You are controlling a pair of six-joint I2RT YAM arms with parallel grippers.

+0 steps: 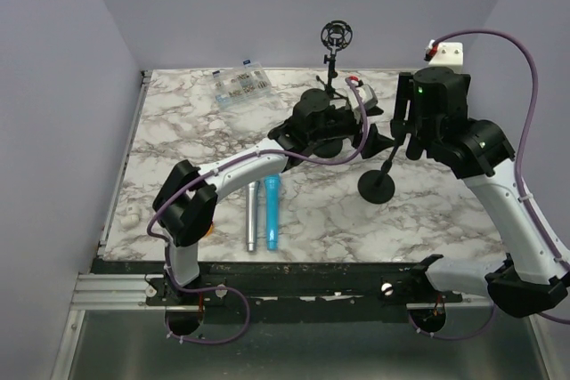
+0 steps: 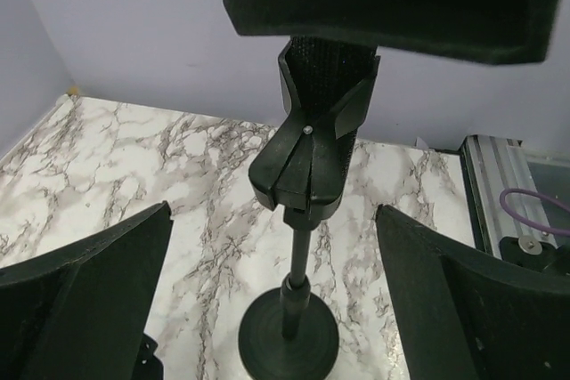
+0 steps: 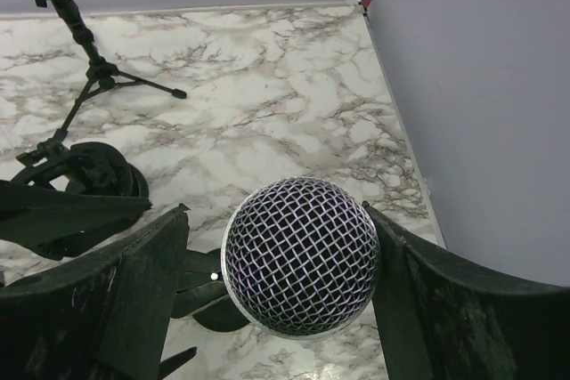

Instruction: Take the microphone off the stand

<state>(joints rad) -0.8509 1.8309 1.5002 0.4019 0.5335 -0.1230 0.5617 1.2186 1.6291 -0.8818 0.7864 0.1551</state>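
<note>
Far left at the back of the marble table (image 1: 178, 140), a clear plastic box (image 1: 240, 84) of small parts lies flat. Nearer the front, a silver tube (image 1: 252, 215) and a blue tube (image 1: 272, 211) lie side by side, just beside the left arm (image 1: 240, 171).

On to the left gripper (image 2: 272, 208): jaws released and spread wide, one finger (image 2: 89, 300) low on each side of its wrist view. The stand (image 2: 298, 264) rises between them with daylight either side, so nothing is held. Its round base (image 2: 289, 340) sits flat on the marble and its black clip (image 2: 312, 162) is at the top of the pole.

Behind, a small tripod (image 1: 336, 60) with a ring mount stands near the back wall.

Right of centre, the microphone (image 3: 301, 255) is up on the stand in that clip, not yet out, its mesh head facing the right wrist camera. The right gripper (image 3: 276, 208) hangs over it, fingers (image 3: 107, 300) flanking the head. There's a sliver of gap on one side. On the other the pad looks very near, possibly touching, hard to say from this angle. So the jaws are apart, not clamped on it.

Far right at the back, the white box (image 1: 448, 51) is the right arm's wrist camera
</note>
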